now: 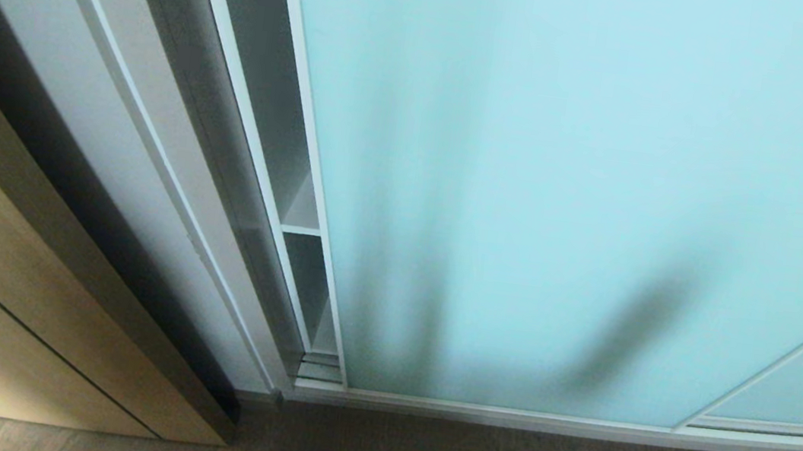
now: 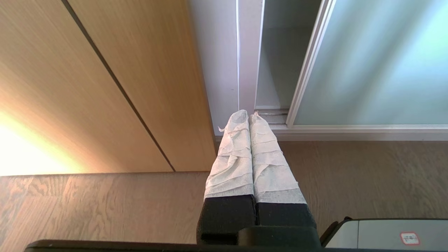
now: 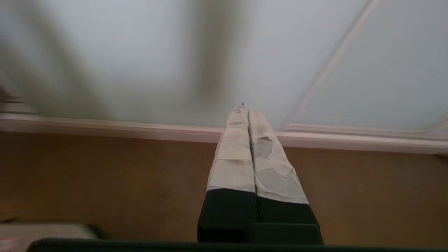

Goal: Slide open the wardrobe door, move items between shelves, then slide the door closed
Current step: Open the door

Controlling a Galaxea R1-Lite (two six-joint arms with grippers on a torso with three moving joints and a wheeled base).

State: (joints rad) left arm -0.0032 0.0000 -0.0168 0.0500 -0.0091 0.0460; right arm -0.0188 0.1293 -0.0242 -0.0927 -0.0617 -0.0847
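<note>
The left hand (image 2: pixel 249 115) hangs above the wooden floor (image 2: pixel 105 206), its two tape-wrapped fingers (image 2: pixel 232 157) pressed together and holding nothing. Beyond their tips the sliding wardrobe door (image 2: pixel 371 66) leaves a narrow gap beside the white frame post (image 2: pixel 249 52); the dim interior seems bare. A light wooden cabinet front (image 2: pixel 105 87) stands alongside.

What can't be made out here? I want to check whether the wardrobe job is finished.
- Cushion: in no view; the frosted door hides the shelves behind it.
- Shelves: head view shows only a sliver through the narrow gap beside the door.
- Door's top and right end: cut off by the head view's edges.
- Both grippers: outside the head view; the left gripper and right gripper show shut, empty, in the wrist views.
</note>
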